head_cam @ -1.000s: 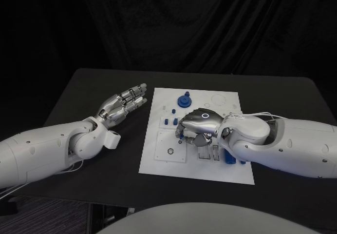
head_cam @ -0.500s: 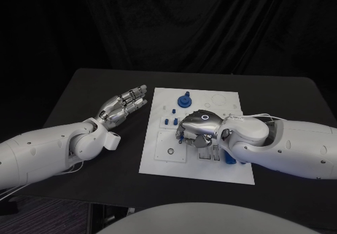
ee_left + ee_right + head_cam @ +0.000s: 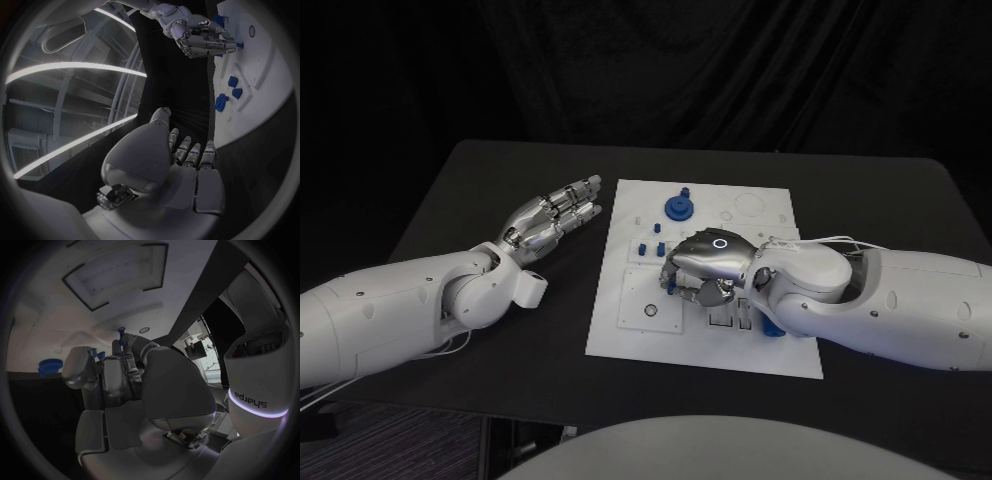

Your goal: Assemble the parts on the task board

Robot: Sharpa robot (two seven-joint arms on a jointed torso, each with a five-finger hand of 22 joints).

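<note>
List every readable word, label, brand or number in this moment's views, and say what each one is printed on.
"sharpa": printed on the white wrist housing of the right arm, just above its glowing ring, in the right wrist view; it appears upside down there.
No readable words or numbers on the task board, the blue parts, or the left hand.

My arms are broad, smooth white shells dotted with small dark screw heads along their sides. My left hand (image 3: 554,219) is silver, its fingers built of jointed metal segments, with a white block at the wrist. My right hand (image 3: 708,262) has a rounded silver back bearing a small glowing ring. Thin pale cables loop out behind that wrist. In the right wrist view the white forearm cuff carries a lit band and dark lettering, and my finger pads are matte grey.
</note>
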